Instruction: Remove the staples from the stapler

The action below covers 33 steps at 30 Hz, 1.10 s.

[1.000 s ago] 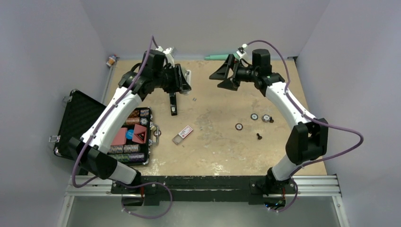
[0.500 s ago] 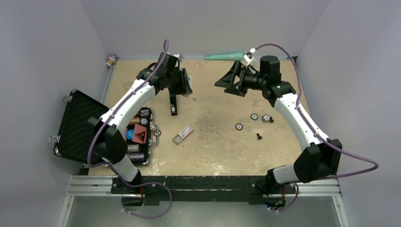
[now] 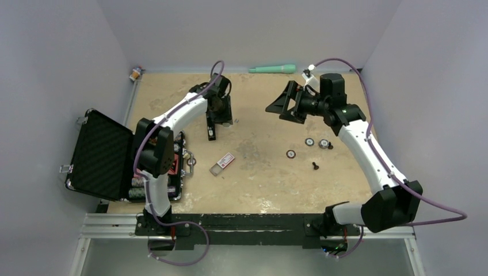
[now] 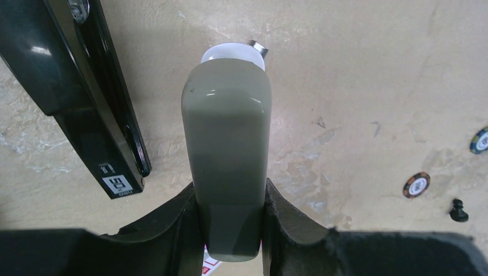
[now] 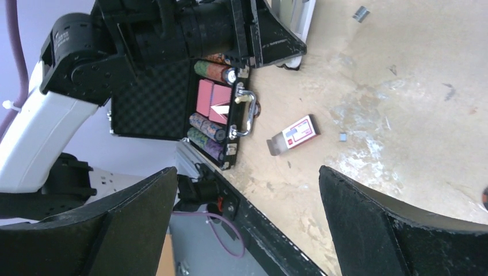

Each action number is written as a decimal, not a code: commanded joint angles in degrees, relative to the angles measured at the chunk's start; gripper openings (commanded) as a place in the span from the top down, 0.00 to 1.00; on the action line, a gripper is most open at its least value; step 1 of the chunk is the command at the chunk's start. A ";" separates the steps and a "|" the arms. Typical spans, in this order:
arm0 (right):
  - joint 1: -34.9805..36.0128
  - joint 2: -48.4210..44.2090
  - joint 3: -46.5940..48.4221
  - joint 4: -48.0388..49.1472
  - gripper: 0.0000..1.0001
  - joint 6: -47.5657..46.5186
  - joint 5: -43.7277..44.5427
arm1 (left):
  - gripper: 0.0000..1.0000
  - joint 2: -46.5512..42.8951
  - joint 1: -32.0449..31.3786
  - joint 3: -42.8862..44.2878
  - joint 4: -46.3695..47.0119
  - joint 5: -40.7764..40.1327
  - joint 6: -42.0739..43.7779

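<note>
The black stapler (image 3: pixel 211 127) lies on the table; in the left wrist view it (image 4: pixel 86 109) sits just left of my left gripper. My left gripper (image 3: pixel 222 117) (image 4: pixel 230 198) is shut on a pale green oblong case (image 4: pixel 228 155), held end-down over the table. A small silvery staple piece (image 4: pixel 259 47) lies at the case's far tip; it also shows in the right wrist view (image 5: pixel 361 12). Another tiny grey piece (image 5: pixel 343 137) lies near the label box. My right gripper (image 3: pixel 283 106) (image 5: pixel 247 172) is wide open and empty, in the air right of the stapler.
An open black case of poker chips (image 3: pixel 167 164) stands at the left. A small clear box with a red-and-white label (image 3: pixel 222 164) lies mid-table. Loose chips (image 3: pixel 309 142) and a small black piece (image 3: pixel 315 166) lie at the right. A green stick (image 3: pixel 273 69) lies at the back.
My left arm has folded in and brought the case down and slightly nearer, beside the stapler's far end. My right gripper has drifted right and slightly nearer, still open.
</note>
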 commanded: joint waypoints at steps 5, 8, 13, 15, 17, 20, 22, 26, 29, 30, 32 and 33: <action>-1.28 -2.24 3.76 -6.93 0.02 -6.15 4.00 | 1.00 6.61 1.31 5.99 0.53 -4.23 -0.53; -1.46 -1.36 4.78 -8.29 0.02 -7.21 4.15 | 1.00 8.84 1.41 6.52 0.33 -4.59 -0.04; -1.62 0.20 5.89 -8.70 0.02 -8.08 3.11 | 1.00 12.30 1.78 7.51 -2.00 -5.91 1.77; -1.60 0.87 6.17 -8.77 0.02 -8.30 2.44 | 1.00 13.19 2.34 7.21 -2.77 -5.96 2.01; -1.60 1.38 6.27 -8.78 0.02 -8.46 1.90 | 1.00 13.86 2.91 6.64 -3.06 -5.31 2.13; -1.62 1.70 6.17 -8.66 0.02 -8.44 1.40 | 1.00 14.98 3.21 7.14 -4.59 -4.88 2.48; -1.60 1.78 5.78 -8.34 0.02 -8.29 1.06 | 1.00 14.74 3.46 6.73 -4.36 -5.25 2.32; -1.67 1.65 5.26 -7.91 0.02 -7.93 0.54 | 1.00 16.75 4.14 9.86 -9.04 -7.21 1.12; -1.67 1.32 5.30 -7.73 0.02 -7.72 0.58 | 0.94 17.62 4.31 11.42 -10.72 -6.99 0.81; -1.62 1.23 5.30 -7.73 0.02 -7.67 0.56 | 0.85 17.54 4.31 11.26 -10.69 -6.74 0.91; -1.62 0.98 5.33 -7.73 0.02 -7.59 0.54 | 0.63 17.16 4.31 10.82 -10.83 -6.86 0.78; -1.62 0.86 5.29 -7.69 0.02 -7.48 0.58 | 0.52 16.83 4.33 10.35 -10.81 -6.92 0.69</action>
